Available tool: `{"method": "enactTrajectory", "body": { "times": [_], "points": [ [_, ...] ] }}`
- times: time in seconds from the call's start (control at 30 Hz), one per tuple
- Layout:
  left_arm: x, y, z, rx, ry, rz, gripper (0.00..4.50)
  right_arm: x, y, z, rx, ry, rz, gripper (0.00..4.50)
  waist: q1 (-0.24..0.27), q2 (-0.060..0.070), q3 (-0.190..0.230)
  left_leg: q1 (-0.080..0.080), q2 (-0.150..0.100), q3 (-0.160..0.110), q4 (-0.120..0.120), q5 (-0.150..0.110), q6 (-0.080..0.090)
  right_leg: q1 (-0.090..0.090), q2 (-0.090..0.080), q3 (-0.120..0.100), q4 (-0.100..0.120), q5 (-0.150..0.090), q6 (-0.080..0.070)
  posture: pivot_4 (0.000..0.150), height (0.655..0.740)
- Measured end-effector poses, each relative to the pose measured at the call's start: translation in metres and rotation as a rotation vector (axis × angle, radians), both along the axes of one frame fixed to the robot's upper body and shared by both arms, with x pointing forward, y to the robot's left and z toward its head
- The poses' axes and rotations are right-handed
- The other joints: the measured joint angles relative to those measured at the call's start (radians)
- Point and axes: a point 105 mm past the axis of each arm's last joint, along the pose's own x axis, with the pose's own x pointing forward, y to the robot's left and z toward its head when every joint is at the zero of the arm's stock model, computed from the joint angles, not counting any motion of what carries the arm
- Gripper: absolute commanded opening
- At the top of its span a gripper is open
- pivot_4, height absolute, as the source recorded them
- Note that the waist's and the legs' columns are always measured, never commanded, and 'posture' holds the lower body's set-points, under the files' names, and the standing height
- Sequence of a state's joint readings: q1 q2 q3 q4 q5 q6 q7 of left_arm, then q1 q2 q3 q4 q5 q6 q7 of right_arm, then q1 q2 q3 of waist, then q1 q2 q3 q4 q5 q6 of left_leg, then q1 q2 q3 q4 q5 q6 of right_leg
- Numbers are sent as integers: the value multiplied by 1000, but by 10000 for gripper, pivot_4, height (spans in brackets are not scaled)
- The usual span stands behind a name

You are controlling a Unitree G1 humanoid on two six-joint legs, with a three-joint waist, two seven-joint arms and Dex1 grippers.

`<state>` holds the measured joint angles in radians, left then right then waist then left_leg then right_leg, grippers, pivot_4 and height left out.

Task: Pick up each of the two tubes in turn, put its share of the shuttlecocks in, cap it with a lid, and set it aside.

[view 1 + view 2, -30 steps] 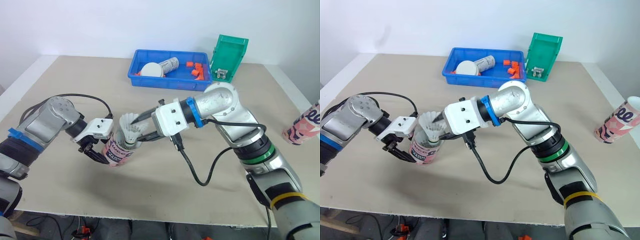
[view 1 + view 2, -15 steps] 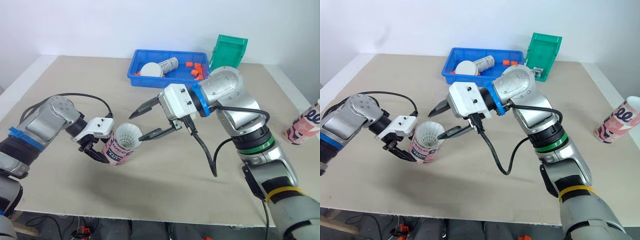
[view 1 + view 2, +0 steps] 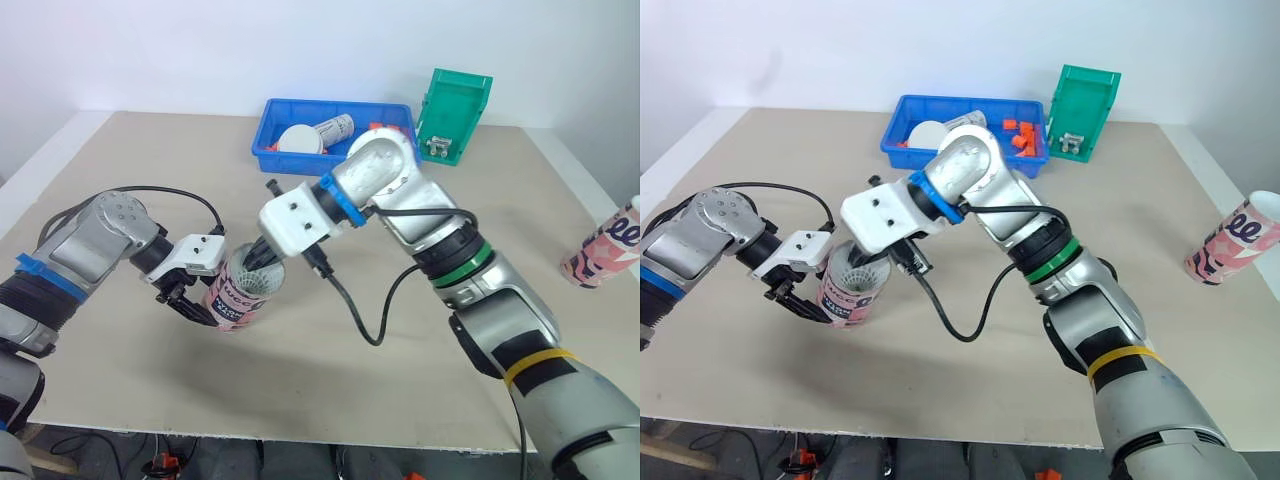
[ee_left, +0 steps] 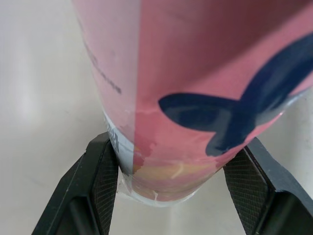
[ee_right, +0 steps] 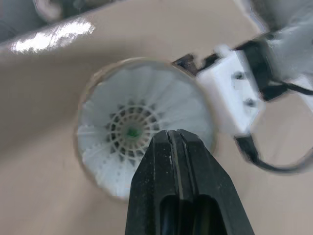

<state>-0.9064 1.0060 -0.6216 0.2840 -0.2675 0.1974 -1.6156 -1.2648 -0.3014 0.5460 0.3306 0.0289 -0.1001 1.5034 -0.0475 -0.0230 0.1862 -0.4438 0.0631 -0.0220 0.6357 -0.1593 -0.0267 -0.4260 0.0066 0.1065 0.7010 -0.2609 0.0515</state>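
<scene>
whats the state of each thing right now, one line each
left tool, shut on pink tube
pink tube, uncapped, tilted, gripped near its base
shuttlecock, inside the tube's mouth, skirt facing out
right tool, shut, tips poked into the shuttlecock's skirt
second tube, near the right edge of the table, free of both tools
blue bin, holding a white lid and orange bits

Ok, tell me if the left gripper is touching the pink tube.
Touching. The left wrist view shows the left gripper's pads pressed against both sides of the tube, no gap.

Left claw (image 4: 175, 155) clamped, right claw (image 5: 174, 139) pinched shut, angled down.
</scene>
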Motion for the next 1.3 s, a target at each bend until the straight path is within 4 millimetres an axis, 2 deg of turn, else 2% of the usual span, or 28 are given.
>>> {"method": "enactTrajectory", "body": {
  "times": [0.17,0.27,0.5,0.6,0.73,0.83,0.9,1.0,1.13,1.17,1.2,1.27,1.3],
  "points": [
    [0,1,-1,-5,10,15,28820,4,10,-12,-83,-98,61,664,0,0,0,0,0,-1,-1,0,0,0,1,0,0,0,0,1500,7038],
    [-1,3,-1,-2,11,24,28820,0,23,-26,-130,-123,109,664,0,0,0,1,1,-1,-1,0,0,0,2,0,1,0,-1,1500,7038],
    [-2,6,-1,0,18,46,28820,-1,30,-27,-143,-179,134,664,-1,0,0,2,3,-3,-1,0,0,0,4,-2,2,-1,-3,1500,7038],
    [-2,6,-1,-1,15,44,28820,-2,28,-26,-129,-135,129,664,-1,0,0,2,3,-4,-1,0,0,0,4,-3,4,-1,-4,1500,7038],
    [-3,5,0,-4,12,37,28820,-7,18,1,-8,39,104,664,1,0,0,0,3,-7,-1,0,0,0,4,-5,4,-2,-5,1500,7038],
    [-4,6,-1,-11,13,40,28820,-11,-2,35,93,89,96,664,5,0,0,-1,3,-8,-1,0,0,0,3,-6,4,-3,-5,1500,7038],
    [-4,5,-1,-14,13,40,28820,-9,-18,48,125,100,66,664,4,0,0,-1,3,-8,-1,0,0,0,3,-6,4,-3,-5,1500,7038],
    [-6,3,-2,-31,15,36,28820,-4,-37,52,132,116,12,664,2,0,0,-1,3,-8,-1,0,0,0,4,-7,4,-3,-6,1500,7038],
    [-11,-17,2,-151,23,-5,28820,6,-79,42,142,133,-117,664,6,0,0,-2,2,-8,-1,0,0,0,3,-7,4,-4,-5,1500,7038],
    [-11,-19,3,-163,23,-5,28820,7,-84,41,142,138,-134,664,6,0,0,-2,2,-7,-1,0,0,0,3,-6,3,-4,-5,1500,7038],
    [-13,-35,12,-278,10,-17,28820,9,-112,32,139,159,-228,3394,8,0,1,-2,2,-8,-1,0,0,0,2,-6,3,-4,-5,1500,7038],
    [-16,-47,16,-371,14,-18,28820,12,-138,25,131,192,-342,10244,9,2,2,-2,1,-7,-1,-1,-1,0,1,-5,3,-4,-4,1500,7038],
    [-17,-49,17,-390,15,-19,28820,12,-142,23,128,198,-361,13067,9,2,2,-2,1,-7,-1,-1,0,0,1,-5,3,-5,-4,1500,7038]
  ]
}}
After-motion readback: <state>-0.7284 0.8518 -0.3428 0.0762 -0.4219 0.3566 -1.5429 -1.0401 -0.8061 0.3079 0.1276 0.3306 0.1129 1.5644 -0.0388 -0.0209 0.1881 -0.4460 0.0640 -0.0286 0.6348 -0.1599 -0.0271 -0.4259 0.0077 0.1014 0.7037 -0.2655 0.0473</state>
